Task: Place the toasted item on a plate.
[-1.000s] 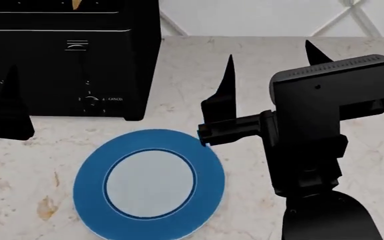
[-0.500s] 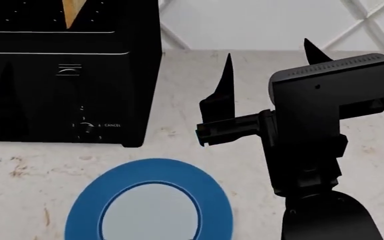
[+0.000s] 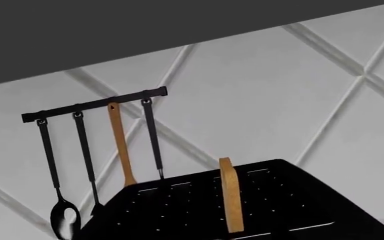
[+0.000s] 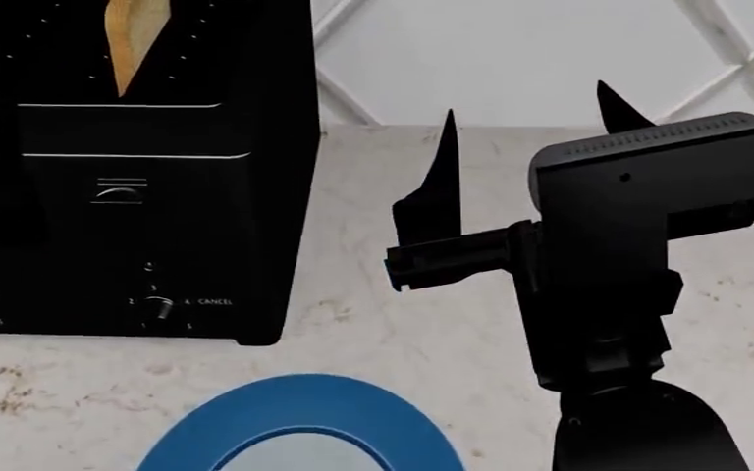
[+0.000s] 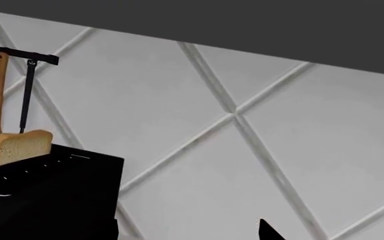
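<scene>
The toasted item (image 4: 129,39), a tan bread slice, stands upright in a slot on top of the black toaster (image 4: 129,216). It shows edge-on in the left wrist view (image 3: 229,200) and face-on in the right wrist view (image 5: 18,147). The plate (image 4: 301,424), with its blue rim, lies on the counter in front of the toaster, cut off by the frame's bottom edge. My right gripper (image 4: 534,137) is open and empty, raised to the right of the toaster. My left gripper is only a faint black shape (image 4: 8,186) against the toaster's front.
The marble counter (image 4: 391,343) runs back to a white diamond-tiled wall (image 4: 509,49). A rail (image 3: 92,105) on the wall holds black utensils and a wooden spoon (image 3: 120,145) behind the toaster.
The head view has tilted up: the toaster and plate slid down in the picture, more of the toast shows, and the plate is mostly cut off. The right gripper keeps its place.
</scene>
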